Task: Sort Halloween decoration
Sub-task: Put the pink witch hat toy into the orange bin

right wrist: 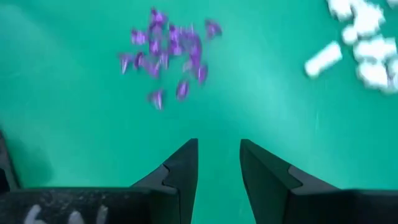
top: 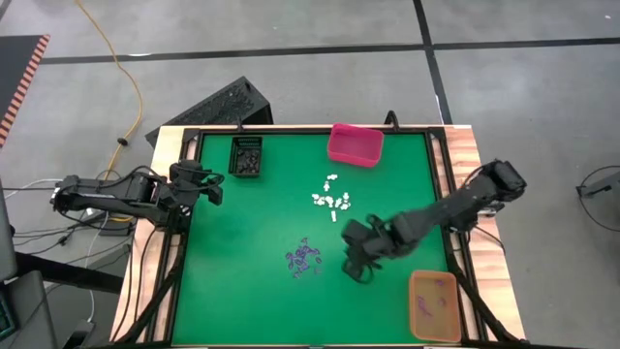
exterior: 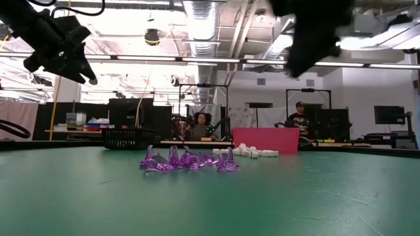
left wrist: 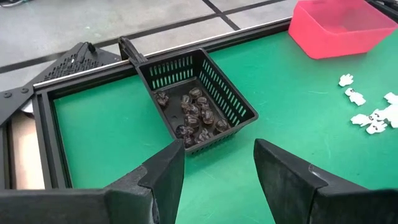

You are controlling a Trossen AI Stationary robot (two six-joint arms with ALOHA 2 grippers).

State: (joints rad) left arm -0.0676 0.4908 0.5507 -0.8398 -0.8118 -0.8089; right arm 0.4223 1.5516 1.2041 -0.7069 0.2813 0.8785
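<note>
Several purple trinkets [top: 304, 258] lie in a loose heap on the green mat, also plain in the right wrist view [right wrist: 168, 53] and the low view [exterior: 187, 160]. Several white trinkets [top: 331, 201] lie scattered farther up the mat [right wrist: 364, 53]. Dark trinkets [left wrist: 196, 115] sit inside the black basket [top: 246, 156]. My right gripper [top: 356, 267] hovers open above the mat just right of the purple heap, holding nothing [right wrist: 219, 158]. My left gripper [top: 208, 186] [left wrist: 217, 165] waits open at the table's left edge, raised, facing the black basket.
A pink bin [top: 355, 144] stands at the far edge of the mat. An orange bin [top: 434, 304] sits at the near right corner with a few small purple pieces in it. A black frame borders the mat. People sit in the room beyond the table.
</note>
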